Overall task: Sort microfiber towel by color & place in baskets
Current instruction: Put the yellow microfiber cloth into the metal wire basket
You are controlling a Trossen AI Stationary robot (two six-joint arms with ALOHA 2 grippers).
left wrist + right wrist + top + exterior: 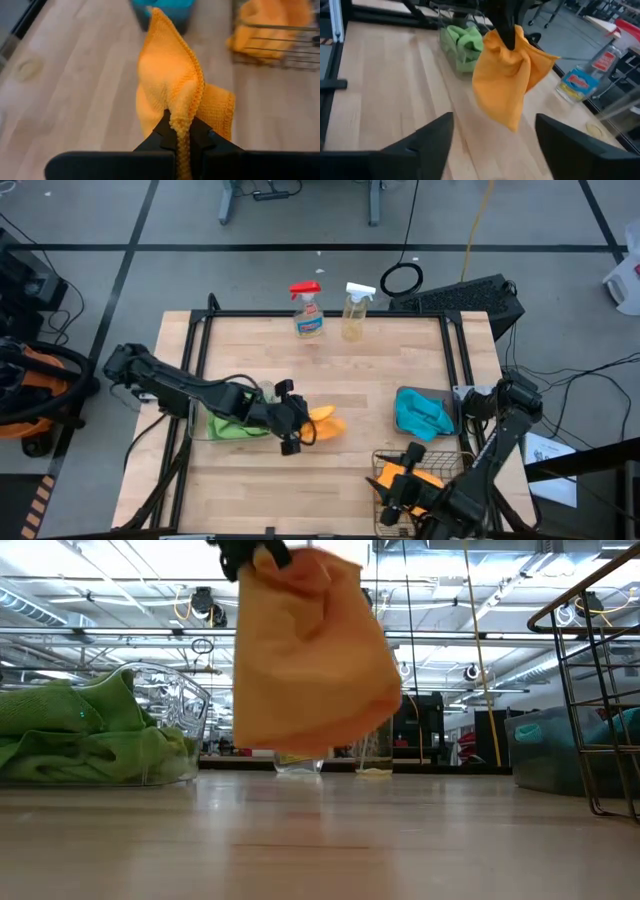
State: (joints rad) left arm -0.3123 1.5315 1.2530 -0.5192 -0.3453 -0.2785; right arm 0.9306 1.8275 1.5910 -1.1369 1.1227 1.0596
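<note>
My left gripper (181, 137) is shut on an orange-yellow microfiber towel (170, 85) above the middle of the table (330, 385), just right of the clear tub (200, 430) that holds green towels (235, 426). My right gripper (492, 145) stands open over the wire-mesh basket (385, 500) at the near right, where another orange-yellow towel (420, 477) lies. The right gripper faces the hanging towel (507, 82) from a distance. Turquoise towels (423, 412) fill the dark grey bin (448, 396). My left gripper pinches the towel's stitched hem (179, 122) between its two fingers, where the cloth is gathered into a fold. The fingers slant down from the table's left side. The towel (310, 650) hangs slack below them, clear of the table.
Two spray bottles (308, 312) (356, 312) stand at the far edge. Bare wood lies between the tub, the grey bin and the wire basket. A black frame rail (195, 360) runs along the table's sides.
</note>
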